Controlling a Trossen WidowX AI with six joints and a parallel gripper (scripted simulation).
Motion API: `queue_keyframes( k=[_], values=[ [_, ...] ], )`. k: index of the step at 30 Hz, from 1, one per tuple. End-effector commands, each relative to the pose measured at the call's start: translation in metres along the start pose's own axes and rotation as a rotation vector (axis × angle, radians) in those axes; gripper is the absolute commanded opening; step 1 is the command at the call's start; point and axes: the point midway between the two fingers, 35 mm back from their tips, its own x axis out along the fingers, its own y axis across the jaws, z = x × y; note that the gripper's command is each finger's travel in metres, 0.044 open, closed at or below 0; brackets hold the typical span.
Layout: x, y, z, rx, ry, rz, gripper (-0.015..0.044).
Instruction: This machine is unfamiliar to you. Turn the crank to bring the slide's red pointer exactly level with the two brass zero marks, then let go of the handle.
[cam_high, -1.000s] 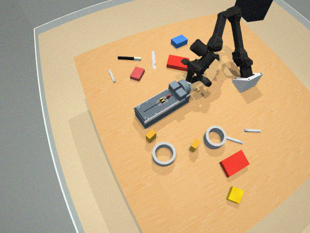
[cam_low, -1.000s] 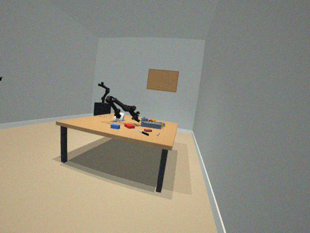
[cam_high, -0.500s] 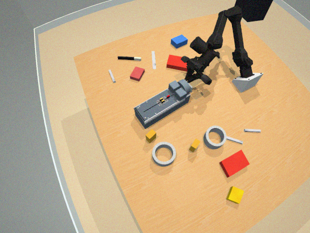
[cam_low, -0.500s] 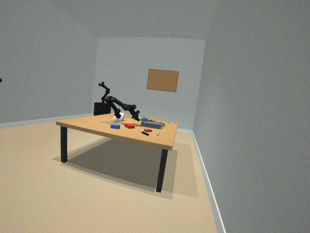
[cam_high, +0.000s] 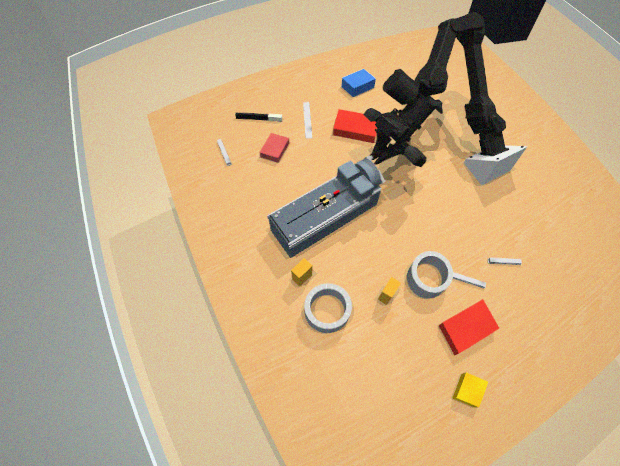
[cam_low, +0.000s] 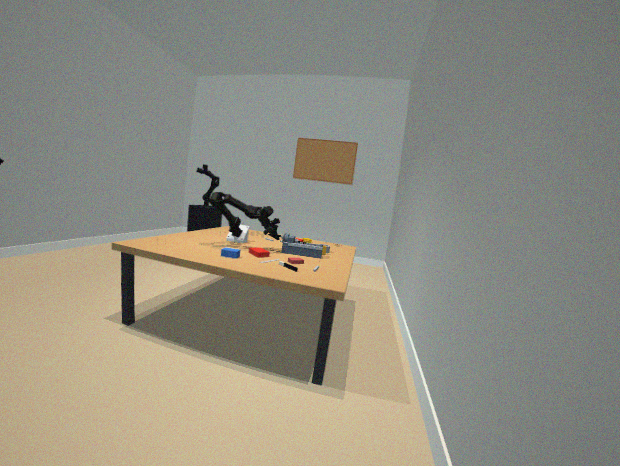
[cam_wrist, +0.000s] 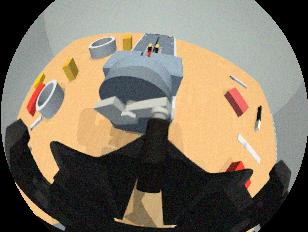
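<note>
The machine (cam_high: 310, 214) (cam_low: 302, 249) is a long blue-grey box with a round hub at its crank end. Its red pointer (cam_high: 336, 192) (cam_wrist: 149, 53) sits in the slot a short way off the two brass marks (cam_high: 325, 201) (cam_wrist: 157, 48), on the hub side, not level with them. The light grey crank arm (cam_wrist: 150, 105) lies across the hub face in the wrist view, and the dark handle (cam_wrist: 156, 132) sticks out from its right end towards my gripper. My gripper (cam_high: 375, 158) (cam_low: 278, 237) (cam_wrist: 154, 140) is shut on the handle; the fingers hide part of it.
A red block (cam_high: 353, 125) lies beside the gripper, with a blue block (cam_high: 358, 82) beyond it. A dark red block (cam_high: 274, 147), thin strips and a black-and-white stick (cam_high: 258, 116) lie farther left. Two grey rings (cam_high: 328, 308) (cam_high: 430, 274) and small orange blocks lie on the machine's other side.
</note>
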Motion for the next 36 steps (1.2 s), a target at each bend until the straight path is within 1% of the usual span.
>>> queue_keyframes(
  k=[1, 36],
  values=[
    [-0.006, 0.005, 0.006, 0.0, -0.01, 0.003, 0.0],
    [-0.012, 0.031, 0.011, 0.001, -0.01, 0.004, 0.0]
  ],
)
